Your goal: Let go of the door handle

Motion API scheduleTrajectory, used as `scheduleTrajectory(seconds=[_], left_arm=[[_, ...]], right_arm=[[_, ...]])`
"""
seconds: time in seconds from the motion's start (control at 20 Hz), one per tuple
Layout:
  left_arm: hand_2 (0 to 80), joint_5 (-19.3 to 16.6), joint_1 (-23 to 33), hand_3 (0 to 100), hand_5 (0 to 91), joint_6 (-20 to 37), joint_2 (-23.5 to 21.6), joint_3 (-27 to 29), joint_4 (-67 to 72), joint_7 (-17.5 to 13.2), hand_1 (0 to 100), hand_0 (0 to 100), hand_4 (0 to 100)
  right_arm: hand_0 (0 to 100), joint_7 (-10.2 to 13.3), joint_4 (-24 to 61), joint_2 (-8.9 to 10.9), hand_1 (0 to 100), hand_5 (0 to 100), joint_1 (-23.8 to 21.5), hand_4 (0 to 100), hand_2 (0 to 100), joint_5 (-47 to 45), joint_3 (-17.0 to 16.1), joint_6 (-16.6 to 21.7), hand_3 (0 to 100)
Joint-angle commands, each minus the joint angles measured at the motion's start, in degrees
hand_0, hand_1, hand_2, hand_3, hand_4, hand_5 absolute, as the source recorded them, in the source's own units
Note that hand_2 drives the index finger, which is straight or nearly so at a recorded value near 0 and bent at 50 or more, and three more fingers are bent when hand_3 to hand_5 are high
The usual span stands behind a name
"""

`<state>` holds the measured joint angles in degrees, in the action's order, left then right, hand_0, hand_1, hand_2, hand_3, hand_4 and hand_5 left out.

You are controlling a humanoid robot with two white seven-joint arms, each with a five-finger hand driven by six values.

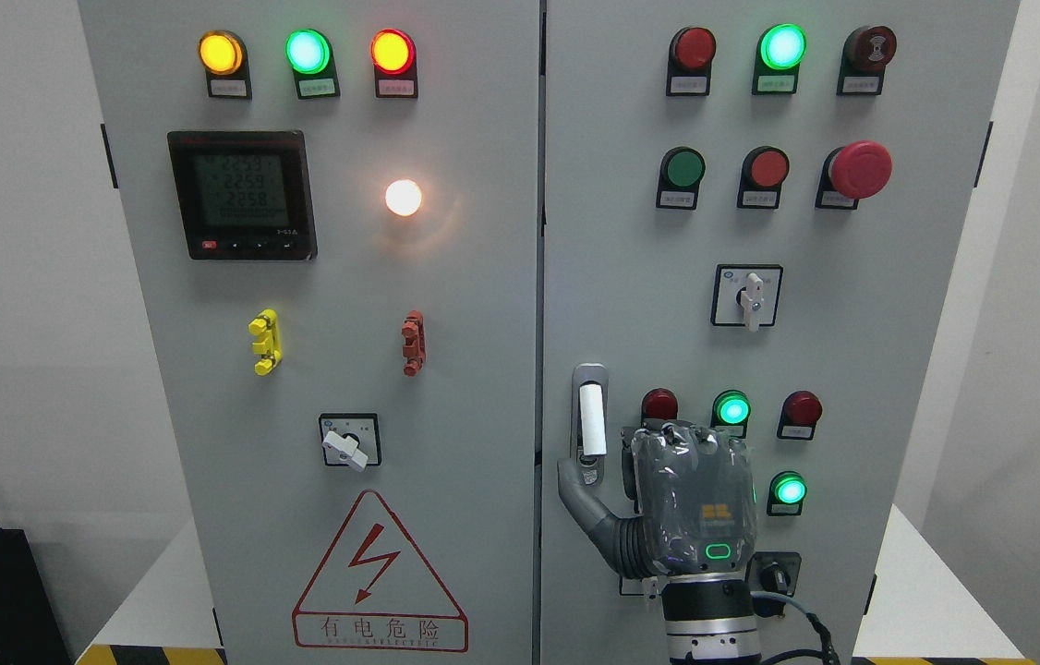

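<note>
Grey cabinet [446,369]; right hand [691,499] beside door handle [590,425].

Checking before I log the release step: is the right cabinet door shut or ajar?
Shut, it seems: the grey right cabinet door sits flush with the left door along an even centre seam.

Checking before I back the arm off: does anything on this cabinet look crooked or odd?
Only the selector knob on the left door, tilted off vertical; the right door's selector sits upright. Nothing looks damaged. The robot hand is beside the door handle.
</note>
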<state>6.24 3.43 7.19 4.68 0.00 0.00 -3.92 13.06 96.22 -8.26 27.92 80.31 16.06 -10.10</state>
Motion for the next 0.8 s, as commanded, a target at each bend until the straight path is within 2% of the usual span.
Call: scheduleTrajectory(seconds=[0.0, 0.25, 0.75], left_arm=[[0.0, 0.0, 0.0, 0, 0.0, 0.02, -0.02, -0.7, -0.88, -0.04, 39, 12, 0], [0.0, 0.0, 0.0, 0, 0.0, 0.02, 0.06, -0.7, -0.88, -0.04, 39, 12, 0], [0.0, 0.0, 0.0, 0, 0.0, 0.02, -0.02, -0.7, -0.88, -0.04, 39, 12, 0]], right_arm=[[23, 0.12, -2.0, -0.01, 38, 98, 0.82, 100, 100, 0.11, 0.38, -0.01, 100], [32, 0.21, -1.91, -0.09, 42, 98, 0.56, 100, 100, 0.11, 0.11, -0.1, 100], [39, 0.3, -1.56, -0.18, 45, 97, -0.05, 100, 100, 0.11, -0.24, -0.1, 100]])
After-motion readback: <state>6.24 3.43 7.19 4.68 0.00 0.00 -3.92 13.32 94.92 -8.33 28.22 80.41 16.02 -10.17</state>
